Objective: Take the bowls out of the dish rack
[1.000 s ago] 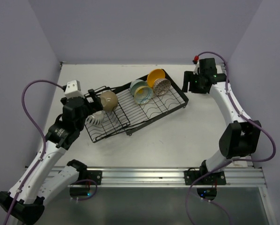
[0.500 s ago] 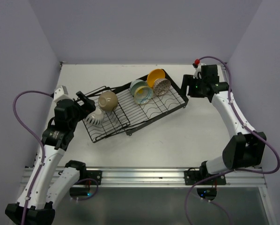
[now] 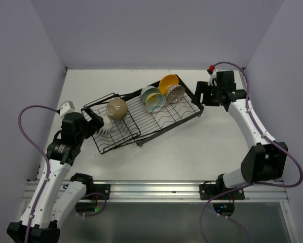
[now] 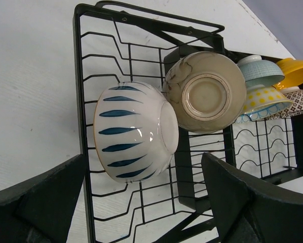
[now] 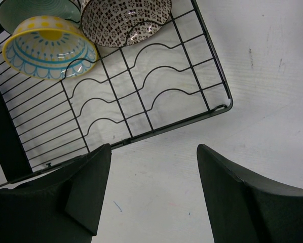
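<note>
Your left gripper (image 4: 144, 162) stands wide open. The blue-striped white bowl (image 4: 131, 131) lies on its side just ahead, between the 2 fingers (image 4: 45, 197), at the left end of the dish rack (image 4: 79, 76); this arm is nearer.

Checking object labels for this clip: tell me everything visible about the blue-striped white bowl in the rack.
The blue-striped bowl is glossy white, ceramic by its look, with tapered dark blue stripes running down its outside to a plain foot ring. It lies tipped on its side on the wires at the left end of the dish rack, underside toward the beige bowl, which it seems to touch. Nothing grips it.
</note>
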### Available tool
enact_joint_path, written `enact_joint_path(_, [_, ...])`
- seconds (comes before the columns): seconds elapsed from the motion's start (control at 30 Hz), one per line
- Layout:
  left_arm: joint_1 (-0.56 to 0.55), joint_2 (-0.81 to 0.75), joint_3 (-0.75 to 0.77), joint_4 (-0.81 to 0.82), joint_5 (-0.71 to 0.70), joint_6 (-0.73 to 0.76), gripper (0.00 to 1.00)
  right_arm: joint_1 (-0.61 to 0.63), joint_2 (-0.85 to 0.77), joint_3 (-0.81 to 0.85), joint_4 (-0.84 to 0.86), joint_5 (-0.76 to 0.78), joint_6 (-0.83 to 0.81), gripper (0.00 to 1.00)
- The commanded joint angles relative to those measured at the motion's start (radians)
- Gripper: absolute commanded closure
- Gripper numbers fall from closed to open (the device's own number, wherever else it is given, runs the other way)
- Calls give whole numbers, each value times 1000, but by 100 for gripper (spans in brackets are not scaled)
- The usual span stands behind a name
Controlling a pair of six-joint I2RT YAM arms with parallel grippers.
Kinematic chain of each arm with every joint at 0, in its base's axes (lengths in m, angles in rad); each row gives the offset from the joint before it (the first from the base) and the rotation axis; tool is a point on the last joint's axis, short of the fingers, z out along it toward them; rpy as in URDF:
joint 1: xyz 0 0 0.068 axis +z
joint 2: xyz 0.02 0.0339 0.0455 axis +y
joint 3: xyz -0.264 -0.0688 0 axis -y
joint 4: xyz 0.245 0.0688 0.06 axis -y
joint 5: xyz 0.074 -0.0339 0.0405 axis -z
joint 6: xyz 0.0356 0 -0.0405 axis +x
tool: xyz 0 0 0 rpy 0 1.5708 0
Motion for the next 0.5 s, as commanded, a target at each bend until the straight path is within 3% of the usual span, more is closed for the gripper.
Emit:
enact_joint_path(0.0, [10,5,-26,20,10,-34,0,5,-18,-12,44,-24,14,27])
enact_joint_path(0.47, [10,21,-52,79,-14,-48,0,11,-15,-23,53,-22,14,27])
